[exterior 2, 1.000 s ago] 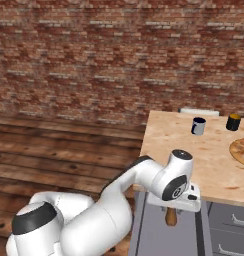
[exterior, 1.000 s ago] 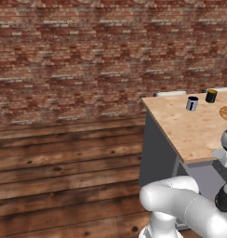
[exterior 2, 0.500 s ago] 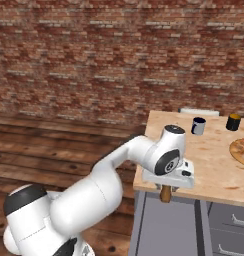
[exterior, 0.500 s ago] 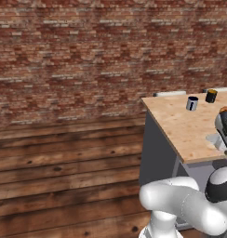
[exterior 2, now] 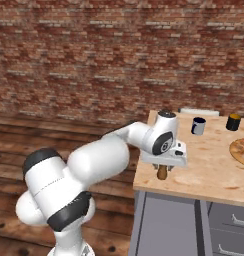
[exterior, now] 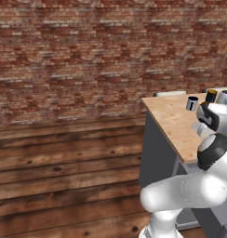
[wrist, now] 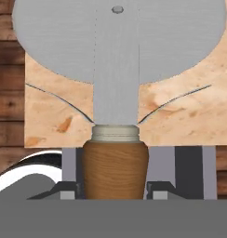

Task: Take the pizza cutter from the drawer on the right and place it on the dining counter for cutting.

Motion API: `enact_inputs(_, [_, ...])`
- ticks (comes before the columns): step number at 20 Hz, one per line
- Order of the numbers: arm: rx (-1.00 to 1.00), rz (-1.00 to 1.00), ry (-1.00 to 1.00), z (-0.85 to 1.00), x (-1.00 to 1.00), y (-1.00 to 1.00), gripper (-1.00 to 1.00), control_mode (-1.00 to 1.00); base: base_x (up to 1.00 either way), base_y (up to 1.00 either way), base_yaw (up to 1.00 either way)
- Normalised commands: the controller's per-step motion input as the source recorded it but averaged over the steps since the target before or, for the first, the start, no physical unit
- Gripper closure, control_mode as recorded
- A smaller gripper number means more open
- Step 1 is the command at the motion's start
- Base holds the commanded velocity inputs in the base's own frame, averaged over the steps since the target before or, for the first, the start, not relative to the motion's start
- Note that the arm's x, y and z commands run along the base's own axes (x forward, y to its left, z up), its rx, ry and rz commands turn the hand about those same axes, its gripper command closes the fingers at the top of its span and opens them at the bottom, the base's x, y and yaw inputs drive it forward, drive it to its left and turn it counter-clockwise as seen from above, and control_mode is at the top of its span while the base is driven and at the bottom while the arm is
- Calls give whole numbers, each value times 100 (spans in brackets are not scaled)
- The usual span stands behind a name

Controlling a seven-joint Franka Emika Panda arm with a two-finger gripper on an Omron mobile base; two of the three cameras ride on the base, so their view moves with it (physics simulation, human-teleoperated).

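Note:
My gripper (exterior 2: 163,166) is shut on the pizza cutter (wrist: 116,69), gripping its brown wooden handle (wrist: 115,167). The hand view has the dark fingertips (wrist: 65,188) on both sides of the handle, and the grey wheel blade spreads across the top. Behind the blade lies the light wood top of the dining counter (wrist: 45,116). From the right base view, the handle (exterior 2: 162,173) pokes out under the hand, over the near left corner of the dining counter (exterior 2: 214,170). Grey drawer fronts (exterior 2: 234,220) with silver handles sit below the counter; I cannot tell which one is the drawer.
A white mug (exterior 2: 197,126), a black and yellow cup (exterior 2: 234,122) and a white flat object (exterior 2: 199,111) stand at the counter's far side. A pizza (exterior 2: 242,152) lies at the right edge. A brick wall and wooden floor lie to the left.
The arm has lifted the cutter from below the counter's front edge up to the level of its top at the near left corner. The grip has stayed the same.

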Motion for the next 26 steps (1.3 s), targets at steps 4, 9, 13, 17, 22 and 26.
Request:
enact_inputs(4, [3, 0, 0, -10, 93, 0, 100, -100, 0, 0, 0])
enact_inputs(9, [7, 0, 0, -46, 82, -6, 100, -100, 0, 0, 0])
enact_inputs(13, [8, 0, 0, -55, 86, -16, 100, -100, 0, 0, 0])
enact_inputs(17, [8, 0, 0, -47, 71, -31, 100, -100, 0, 0, 0])
enact_inputs(22, [1, 0, 0, -24, 36, -34, 100, -100, 0, 0, 0])
enact_inputs(26, [0, 0, 0, -19, 11, -13, 100, -100, 0, 0, 0])
